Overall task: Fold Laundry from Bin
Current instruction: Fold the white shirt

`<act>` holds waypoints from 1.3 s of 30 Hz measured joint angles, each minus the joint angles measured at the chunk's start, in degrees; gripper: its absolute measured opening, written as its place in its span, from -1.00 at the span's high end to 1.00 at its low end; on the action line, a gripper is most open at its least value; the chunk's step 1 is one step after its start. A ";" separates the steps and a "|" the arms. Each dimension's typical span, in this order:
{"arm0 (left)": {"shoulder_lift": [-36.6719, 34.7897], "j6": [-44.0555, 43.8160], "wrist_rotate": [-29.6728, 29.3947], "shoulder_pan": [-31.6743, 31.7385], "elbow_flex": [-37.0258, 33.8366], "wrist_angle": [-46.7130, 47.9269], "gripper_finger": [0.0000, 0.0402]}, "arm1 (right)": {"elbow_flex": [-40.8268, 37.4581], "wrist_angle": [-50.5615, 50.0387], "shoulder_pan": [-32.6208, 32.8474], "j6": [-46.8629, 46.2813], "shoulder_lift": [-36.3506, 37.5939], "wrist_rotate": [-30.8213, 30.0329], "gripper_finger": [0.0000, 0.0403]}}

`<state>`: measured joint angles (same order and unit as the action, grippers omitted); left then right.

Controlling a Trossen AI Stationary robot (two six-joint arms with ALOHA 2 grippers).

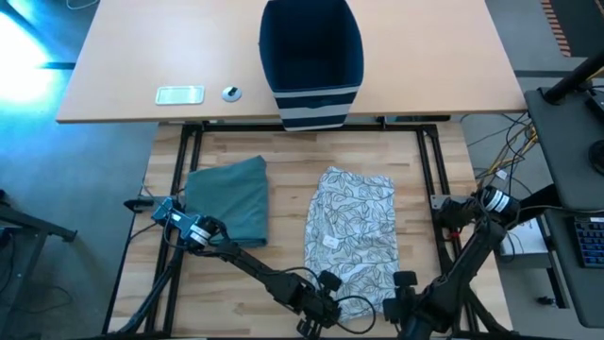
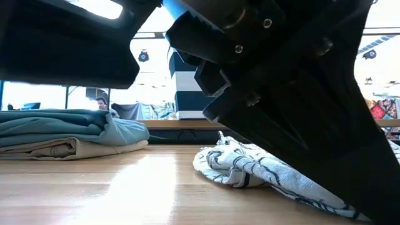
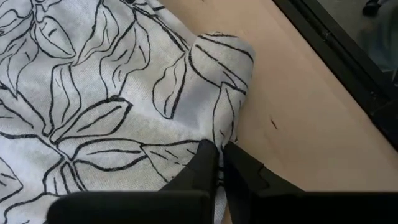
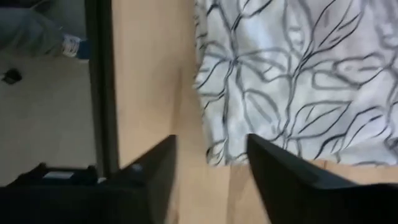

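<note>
While L gripper (image 3: pixel 219 163) pinches leaf-print cloth (image 1: pixel 354 231) edge, R gripper (image 4: pixel 208 168) hangs beside it w/ fingers apart, gripping nothing.

In the low view a dark arm fills most of the picture and hides much of the leaf-print cloth (image 2: pixel 250 169) and the bin (image 2: pixel 190 87). From above, the right end effector (image 1: pixel 404 316) is cut by the bottom edge. The small round object (image 1: pixel 231 93) on the far table is too small to tell.
</note>
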<state>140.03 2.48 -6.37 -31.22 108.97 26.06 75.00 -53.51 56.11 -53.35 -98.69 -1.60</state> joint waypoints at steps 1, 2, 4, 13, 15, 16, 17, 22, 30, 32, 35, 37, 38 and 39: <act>0.00 0.00 0.00 0.00 0.00 0.00 0.99 | 0.00 0.03 0.23 0.17 -0.38 -1.29 -0.02; 0.00 0.00 0.02 0.00 0.00 -0.01 0.99 | -0.09 0.02 0.63 0.23 -0.77 -2.65 -0.13; -0.02 -0.01 0.00 -0.02 -0.02 -0.17 0.99 | -0.36 0.56 1.22 0.67 -2.25 -4.25 -0.30; -1.82 -0.39 0.64 0.28 -0.35 -0.57 1.00 | -0.20 6.20 1.65 -0.99 -10.95 -4.44 0.07; -2.10 -0.39 1.32 0.56 -0.37 -0.44 1.00 | -0.10 6.43 1.67 -2.57 -11.67 -4.00 0.28; -2.19 -0.37 1.41 0.70 -0.37 -0.15 1.00 | -0.11 6.60 1.67 -2.91 -11.68 -3.79 0.41; -2.30 -0.37 1.75 0.76 -0.37 0.11 1.00 | -0.13 6.78 1.67 -3.27 -11.68 -3.66 0.53; -2.66 -0.40 9.12 0.66 -0.35 -1.83 1.00 | 0.24 6.04 1.60 -5.69 -10.44 -1.08 0.92; -8.71 -2.78 10.83 0.12 -0.19 -1.72 1.00 | 8.22 0.80 1.60 -8.18 -5.20 7.44 0.95; -10.26 -4.18 12.05 0.35 -0.17 -0.85 1.00 | 10.47 0.35 1.60 -9.33 -4.28 8.04 0.95; -12.24 -5.37 13.18 0.62 -0.13 1.64 1.00 | 13.91 -2.80 1.32 -11.20 -2.37 5.49 0.95; -13.18 -5.40 13.21 1.08 -0.13 3.91 1.00 | 15.69 -6.09 0.67 -11.19 -1.28 1.85 0.95; -13.63 -5.40 13.20 1.36 -0.13 5.47 1.00 | 16.18 -8.36 0.24 -11.12 -1.02 -0.36 0.95; -14.02 -5.51 13.14 1.76 -0.15 6.78 1.00 | 16.49 -11.06 -0.42 -10.70 -0.97 -2.13 0.95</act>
<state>126.00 -3.03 6.77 -29.47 108.82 32.84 91.49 -64.57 55.69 -64.05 -99.66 -3.73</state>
